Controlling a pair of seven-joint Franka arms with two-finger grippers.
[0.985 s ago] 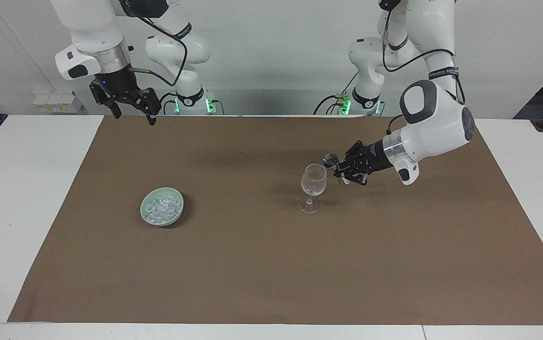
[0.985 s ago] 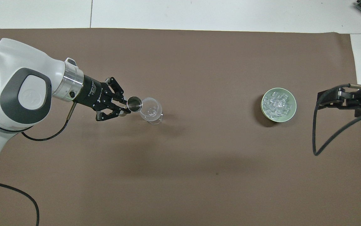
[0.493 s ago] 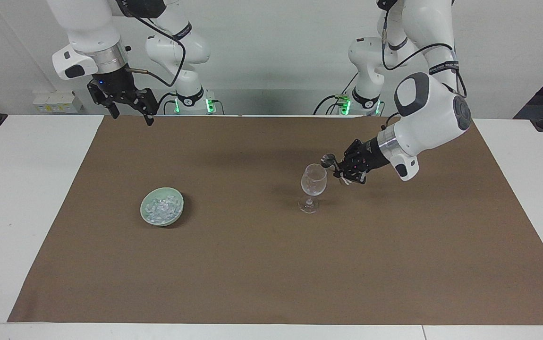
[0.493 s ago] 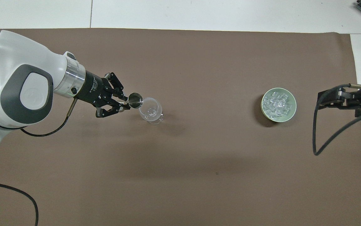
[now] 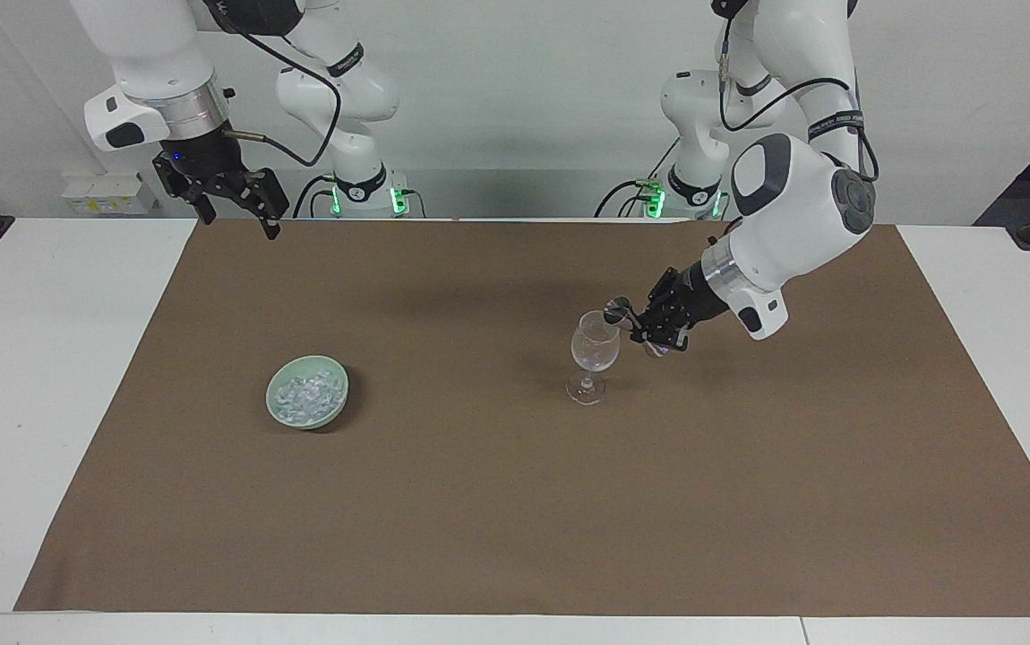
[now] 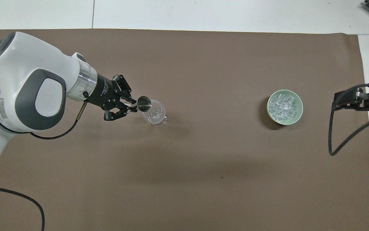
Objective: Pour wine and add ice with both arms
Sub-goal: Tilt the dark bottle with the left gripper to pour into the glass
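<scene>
A clear wine glass (image 5: 595, 345) (image 6: 154, 112) stands upright on the brown mat. My left gripper (image 5: 645, 331) (image 6: 130, 107) is shut on a small metal measuring cup (image 5: 617, 312) (image 6: 144, 103). The cup is tipped on its side at the glass's rim, on the side toward the left arm's end. The wine is hidden from both views. The ice (image 5: 304, 392) (image 6: 284, 106) lies heaped in a pale green bowl (image 5: 270, 399) (image 6: 297, 116) toward the right arm's end. My right gripper (image 5: 242, 224) (image 6: 345, 99) hangs open and holds nothing, high over the mat's edge at the right arm's end.
The brown mat (image 5: 515, 520) covers most of the white table (image 5: 49, 358). Black cables hang from both wrists. The two arm bases stand at the robots' edge of the table.
The left arm's wrist has lifted and turned, tipping the cup further over the glass's rim. The right gripper has drifted slightly toward its own end of the table.
</scene>
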